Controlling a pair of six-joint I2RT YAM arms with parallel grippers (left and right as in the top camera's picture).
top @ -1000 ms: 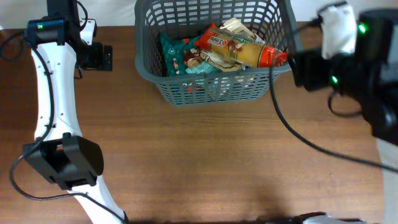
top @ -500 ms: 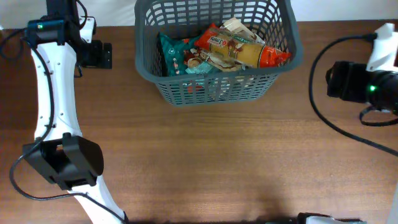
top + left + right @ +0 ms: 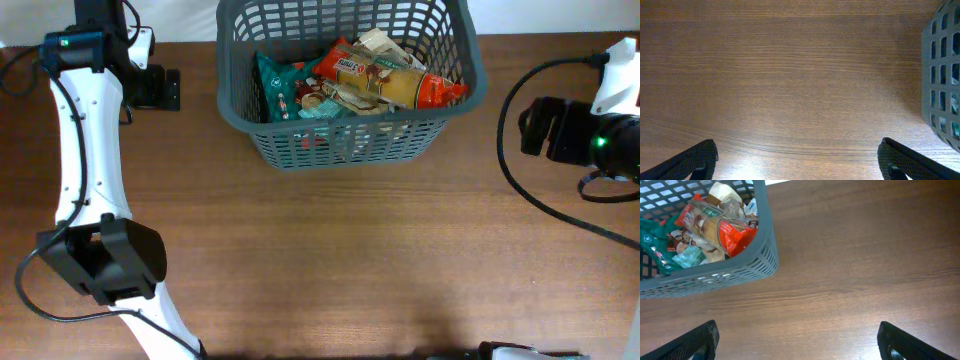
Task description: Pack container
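The basket (image 3: 345,150) sits at the far edge of the table (image 3: 350,260), heaped with packets (image 3: 390,85), while the left gripper (image 3: 797,156) near the far left corner and the right gripper (image 3: 797,336) by the right edge hang spread and empty, so packing looks finished and only parking the arms seems left.

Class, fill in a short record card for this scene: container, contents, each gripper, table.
table: brown wood
container: dark grey basket, upright, at the table's far side
contents: red-and-yellow packet on top, green packet beside it, more underneath
left gripper: fingers open, empty, over bare wood beside the basket
right gripper: fingers open, empty, over bare wood beside the basket
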